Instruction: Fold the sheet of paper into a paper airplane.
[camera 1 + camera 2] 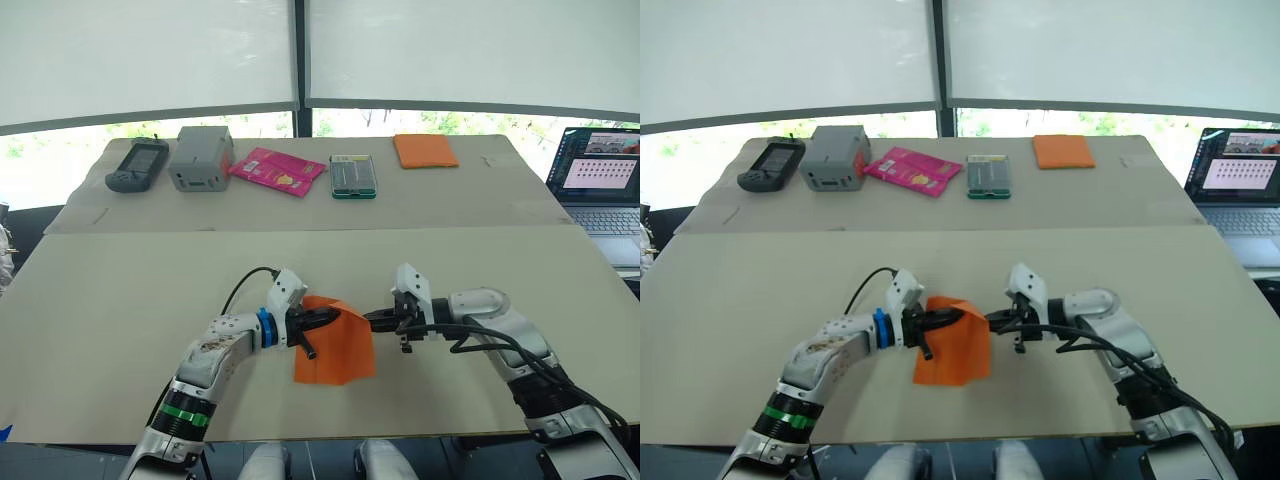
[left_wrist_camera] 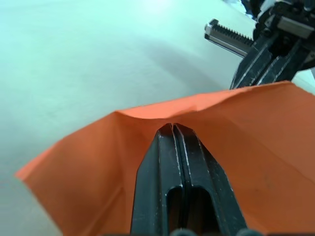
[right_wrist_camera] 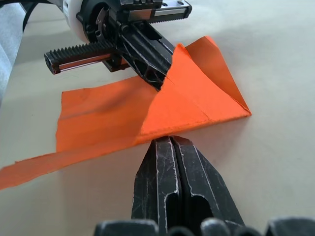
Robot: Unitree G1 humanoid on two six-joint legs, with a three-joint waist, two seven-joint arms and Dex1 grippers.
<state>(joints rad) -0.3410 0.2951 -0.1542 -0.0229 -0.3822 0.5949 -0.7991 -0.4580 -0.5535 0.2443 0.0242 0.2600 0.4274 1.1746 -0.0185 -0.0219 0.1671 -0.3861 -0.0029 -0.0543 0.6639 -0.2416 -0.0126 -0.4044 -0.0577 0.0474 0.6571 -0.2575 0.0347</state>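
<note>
In the left eye view the paper [image 1: 335, 345] lies on the near part of the counter [image 1: 120, 300], partly folded, its upper corner lifted between the two hands. The left hand [image 1: 332, 316] reaches in from the left with its fingers pressed together on the raised flap; the right hand [image 1: 372, 319] meets the paper's right edge, fingers closed, tips touching the paper. Along the far side of the counter sit a dark handheld device [image 1: 137, 165], a grey box [image 1: 200, 157], a pink packet [image 1: 277, 170], a green-edged case [image 1: 353, 175] and a smooth orange rectangle [image 1: 425, 150]; any print on them is too small to read. A laptop [image 1: 598, 180] stands open at the right, its screen text unreadable. In the left wrist view the left hand's fingers [image 2: 172, 162] are shut tight, the orange flap draped over their tips. In the right wrist view the right hand's fingers [image 3: 170, 167] are closed, their tips at the folded edge of the paper; whether they pinch it I cannot tell.
</note>
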